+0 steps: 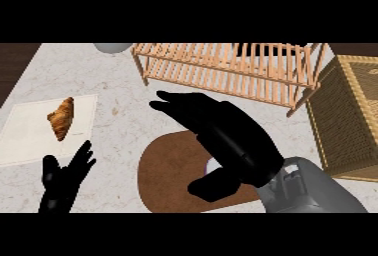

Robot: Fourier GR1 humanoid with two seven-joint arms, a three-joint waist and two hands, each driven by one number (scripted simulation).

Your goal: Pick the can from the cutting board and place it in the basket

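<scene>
A pale marble desk (pixel 118 115) seen from above, with 2 black robot hands. The right robot hand (pixel 229 145) hangs over 1 brown oval cutting board (pixel 166 170) near the middle, fingers stretched out towards the far left and thumb bent. 1 can (pixel 212 164) shows only as a pale sliver under its palm, above the board; contact cannot be told. The left robot hand (pixel 63 180) rests at the near left, fingers spread and holding nothing. At the right edge stands 1 wicker basket (pixel 347 120). At the far side is 1 slatted wooden rack (pixel 229 65). At the left, 1 croissant (pixel 61 119) lies on 1 white mat (pixel 26 135).
</scene>
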